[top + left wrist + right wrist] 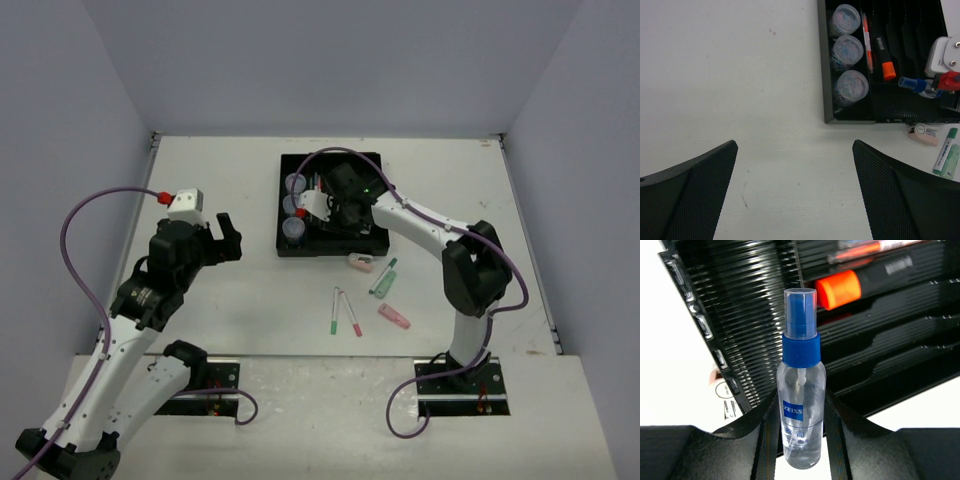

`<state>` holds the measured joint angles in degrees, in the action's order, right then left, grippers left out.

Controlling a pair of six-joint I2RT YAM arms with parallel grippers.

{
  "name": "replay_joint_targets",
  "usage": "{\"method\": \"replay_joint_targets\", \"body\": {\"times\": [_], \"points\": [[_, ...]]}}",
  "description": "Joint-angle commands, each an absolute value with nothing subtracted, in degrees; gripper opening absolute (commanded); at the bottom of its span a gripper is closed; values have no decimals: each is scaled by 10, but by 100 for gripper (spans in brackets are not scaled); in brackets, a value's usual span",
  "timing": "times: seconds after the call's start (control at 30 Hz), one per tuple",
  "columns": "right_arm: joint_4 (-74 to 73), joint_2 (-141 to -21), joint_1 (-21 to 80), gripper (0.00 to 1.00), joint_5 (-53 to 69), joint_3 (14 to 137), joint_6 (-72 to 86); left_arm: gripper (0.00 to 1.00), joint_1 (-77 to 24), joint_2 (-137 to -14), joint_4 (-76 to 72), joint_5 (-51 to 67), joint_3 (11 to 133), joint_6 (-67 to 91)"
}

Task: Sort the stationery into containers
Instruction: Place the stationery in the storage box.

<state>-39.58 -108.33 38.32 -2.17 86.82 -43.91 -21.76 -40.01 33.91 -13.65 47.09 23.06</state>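
Pinching spray bottle by lower body, right hand hangs over black tray; narrow slots just beyond fingertips, orange marker ahead. Risk: smooth round bottle slips in pinch, or bridges dividers and rolls on release. Left hand spread wide, empty, tray ahead-right of it.

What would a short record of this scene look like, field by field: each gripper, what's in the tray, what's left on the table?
Left gripper: open, empty, above bare table
Right gripper: closed on a clear spray bottle with a blue cap, at the tray
In tray: three pots in one slot, a pen, an orange-tipped marker
Left on table: pink eraser, green marker, pink marker, two pens
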Motion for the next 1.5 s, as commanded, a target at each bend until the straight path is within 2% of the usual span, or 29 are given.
{"method": "replay_joint_targets", "body": {"times": [0.0, 0.13, 0.4, 0.57, 0.63, 0.77, 0.8, 0.83, 0.87, 1.2, 1.33, 1.43, 1.47], "points": [[-385, -1082, 387, 0, -2, 866, -485, 100, -213, -396, 316, -130, 467, 217], [-389, -1084, 387, 1, 16, 855, -487, 100, -213, -396, 316, -128, 466, 217], [-393, -1093, 387, 10, 14, 856, -485, 100, -213, -393, 316, -127, 466, 216], [-396, -1076, 388, 19, 20, 852, -482, 100, -213, -393, 315, -125, 465, 216], [-395, -1065, 387, 27, 23, 853, -475, 100, -213, -392, 315, -124, 466, 216], [-392, -1043, 388, 32, 29, 854, -468, 100, -213, -391, 315, -123, 466, 216], [-392, -1036, 388, 36, 33, 853, -466, 100, -213, -391, 315, -123, 465, 216], [-396, -1028, 388, 87, 39, 855, -466, 100, -213, -391, 315, -123, 466, 215], [-396, -1024, 387, 99, 42, 856, -466, 100, -213, -391, 315, -123, 466, 215], [-387, -998, 387, 99, 32, 852, -448, 100, -213, -392, 315, -123, 466, 214], [-361, -945, 387, 99, 9, 840, -401, 100, -213, -389, 315, -126, 465, 215], [-284, -859, 386, 99, -113, 798, -283, 100, -213, -391, 315, -125, 467, 215], [-220, -840, 384, 99, -204, 781, -192, 100, -213, -392, 316, -127, 467, 215]]}}
